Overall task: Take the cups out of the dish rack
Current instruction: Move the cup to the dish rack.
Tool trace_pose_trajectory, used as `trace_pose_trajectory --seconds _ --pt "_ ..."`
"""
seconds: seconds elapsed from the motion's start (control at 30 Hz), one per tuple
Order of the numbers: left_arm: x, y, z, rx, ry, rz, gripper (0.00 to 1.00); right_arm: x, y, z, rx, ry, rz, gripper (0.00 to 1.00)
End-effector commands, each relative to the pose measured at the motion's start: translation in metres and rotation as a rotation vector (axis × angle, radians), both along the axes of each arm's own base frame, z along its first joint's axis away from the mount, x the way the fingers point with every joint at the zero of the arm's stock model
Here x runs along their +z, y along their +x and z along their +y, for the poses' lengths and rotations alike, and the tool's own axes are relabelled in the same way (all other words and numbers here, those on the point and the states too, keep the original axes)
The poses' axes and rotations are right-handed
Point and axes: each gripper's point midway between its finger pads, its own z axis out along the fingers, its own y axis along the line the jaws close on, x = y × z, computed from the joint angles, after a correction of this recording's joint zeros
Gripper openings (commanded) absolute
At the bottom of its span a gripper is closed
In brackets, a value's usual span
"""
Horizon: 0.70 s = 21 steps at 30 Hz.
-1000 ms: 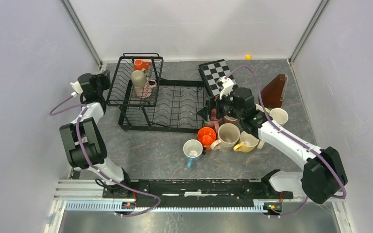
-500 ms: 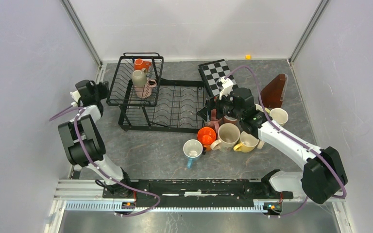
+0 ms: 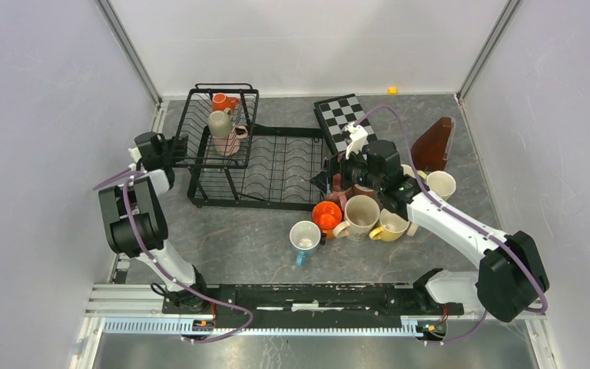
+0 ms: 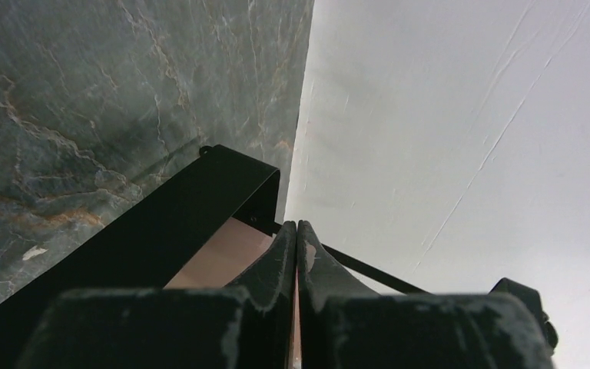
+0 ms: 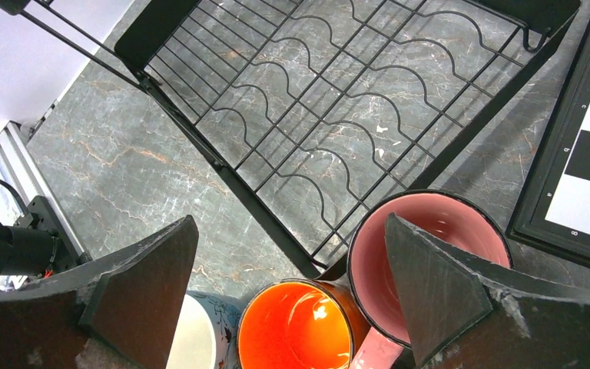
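Note:
The black wire dish rack (image 3: 276, 165) stands at the back middle. Three cups sit in its taller basket part: an orange one (image 3: 220, 101), a grey-beige one (image 3: 219, 123) and a pink one (image 3: 231, 143). My left gripper (image 3: 175, 144) is shut with nothing in it, its tips (image 4: 297, 227) against the basket's black frame (image 4: 192, 223). My right gripper (image 3: 336, 178) hangs open over cups standing on the table. Its fingers (image 5: 430, 284) straddle an orange cup (image 5: 299, 327) and a pink cup (image 5: 430, 231). A pale blue-patterned cup (image 5: 196, 338) is beside them.
More cups stand right of the rack: cream (image 3: 362, 214), yellow (image 3: 390, 225), light blue (image 3: 305, 236) and white (image 3: 441, 184). A checkerboard (image 3: 342, 119) lies behind them, with a brown wedge-shaped object (image 3: 434, 144) to its right. Walls close in on both sides.
My left gripper has swung from the left wall nearer and rightwards, up against the basket's side. The right arm and the cups have not moved.

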Motion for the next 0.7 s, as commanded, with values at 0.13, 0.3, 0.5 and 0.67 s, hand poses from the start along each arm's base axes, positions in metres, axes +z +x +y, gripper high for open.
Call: trace_pose_trajectory --seconds 0.13,0.3,0.5,0.67 --pt "-0.001 0.015 -0.021 -0.023 0.004 -0.081 0.05 0.000 0.000 0.005 0.030 0.006 -0.034 0.98" --pt "-0.004 0.022 -0.029 -0.026 -0.010 -0.114 0.04 -0.004 0.000 0.006 0.036 0.003 -0.032 0.98" --pt "-0.010 0.028 -0.039 -0.055 -0.023 -0.131 0.04 -0.008 0.001 0.008 0.040 0.008 -0.030 0.98" --pt "-0.014 0.030 -0.050 -0.088 -0.024 -0.138 0.04 -0.012 0.000 0.010 0.046 0.014 -0.023 0.98"
